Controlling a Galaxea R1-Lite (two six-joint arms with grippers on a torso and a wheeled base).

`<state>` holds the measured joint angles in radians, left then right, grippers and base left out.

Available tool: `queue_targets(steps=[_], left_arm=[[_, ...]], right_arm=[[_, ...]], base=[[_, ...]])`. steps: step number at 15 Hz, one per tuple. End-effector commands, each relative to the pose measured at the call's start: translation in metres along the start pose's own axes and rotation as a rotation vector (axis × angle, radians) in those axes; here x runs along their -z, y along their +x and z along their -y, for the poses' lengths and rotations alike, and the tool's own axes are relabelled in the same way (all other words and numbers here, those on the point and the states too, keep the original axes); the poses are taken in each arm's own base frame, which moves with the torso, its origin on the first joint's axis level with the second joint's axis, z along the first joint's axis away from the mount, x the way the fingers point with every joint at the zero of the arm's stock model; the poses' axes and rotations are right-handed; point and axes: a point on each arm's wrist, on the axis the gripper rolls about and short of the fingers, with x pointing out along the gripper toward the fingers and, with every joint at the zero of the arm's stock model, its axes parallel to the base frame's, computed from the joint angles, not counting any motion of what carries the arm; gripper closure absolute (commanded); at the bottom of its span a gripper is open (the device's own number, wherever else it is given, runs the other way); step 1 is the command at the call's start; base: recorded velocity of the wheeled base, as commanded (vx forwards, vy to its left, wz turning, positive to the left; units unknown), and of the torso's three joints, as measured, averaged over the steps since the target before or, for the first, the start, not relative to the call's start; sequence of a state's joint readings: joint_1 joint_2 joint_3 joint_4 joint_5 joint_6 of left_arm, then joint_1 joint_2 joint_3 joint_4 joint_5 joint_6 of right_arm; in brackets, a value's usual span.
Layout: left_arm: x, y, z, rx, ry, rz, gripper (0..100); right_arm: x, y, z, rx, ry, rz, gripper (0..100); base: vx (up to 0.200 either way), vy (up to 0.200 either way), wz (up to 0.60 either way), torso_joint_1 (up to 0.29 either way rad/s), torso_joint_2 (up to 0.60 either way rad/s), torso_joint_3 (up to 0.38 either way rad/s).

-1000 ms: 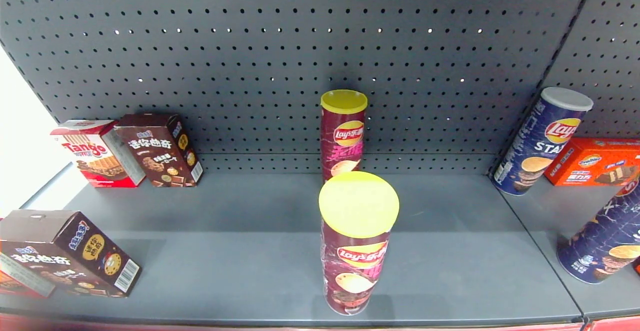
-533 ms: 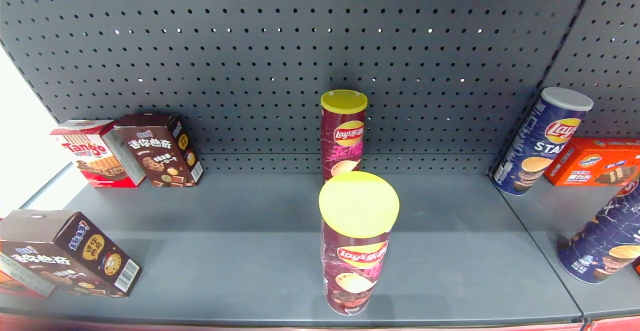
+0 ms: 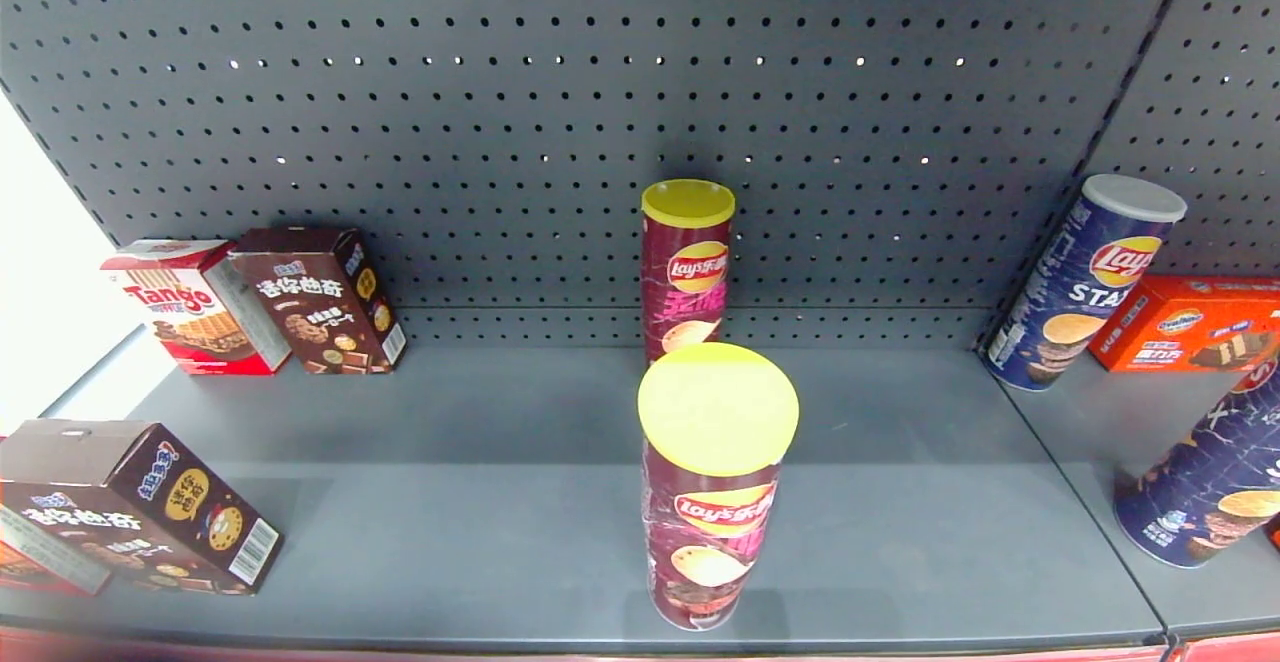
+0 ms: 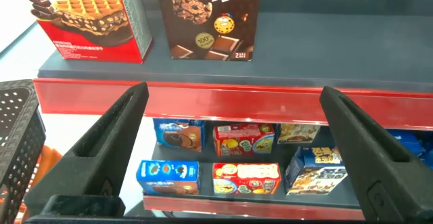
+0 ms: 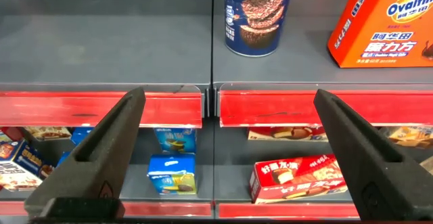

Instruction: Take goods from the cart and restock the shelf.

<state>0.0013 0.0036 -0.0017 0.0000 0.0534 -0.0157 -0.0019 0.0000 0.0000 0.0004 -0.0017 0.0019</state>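
With left gripper (image 4: pixel 233 92) and right gripper (image 5: pixel 228 94) both splayed empty, risks toppling the tall front chips can (image 3: pixel 712 502) near the shelf (image 3: pixel 450 502) edge when placing more goods.

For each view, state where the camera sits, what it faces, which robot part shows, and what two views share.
Head view: on the head, looking down onto the shelf.
Left wrist view: low, facing the shelf front; open left gripper shows.
Right wrist view: same, with open right gripper.
Shared: orange box, head and right wrist views.
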Motion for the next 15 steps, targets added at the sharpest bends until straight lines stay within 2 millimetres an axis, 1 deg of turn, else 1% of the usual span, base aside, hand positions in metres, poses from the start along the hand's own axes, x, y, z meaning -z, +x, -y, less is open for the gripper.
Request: queue_targets(steps=[1, 2, 15], left_arm=[[0.0000, 0.0001, 0.0000, -0.001, 0.000, -0.001, 0], [0.0000, 0.0001, 0.0000, -0.002, -0.001, -0.001, 0], [0.0000, 0.0001, 0.0000, -0.002, -0.001, -0.001, 0]], right_arm=[[-0.0001, 0.0001, 0.0000, -0.001, 0.000, -0.001, 0], [-0.0001, 0.0001, 0.0000, -0.001, 0.001, -0.001, 0], [0.0000, 0.0000, -0.0001, -0.005, 0.001, 0.000, 0]], base=[[-0.200, 0.000, 0.00, 0.002, 0.01, -0.002], [-0.200, 0.000, 0.00, -0.007, 0.00, 0.002], [0.000, 0.000, 0.00, 0.000, 0.00, 0.000]])
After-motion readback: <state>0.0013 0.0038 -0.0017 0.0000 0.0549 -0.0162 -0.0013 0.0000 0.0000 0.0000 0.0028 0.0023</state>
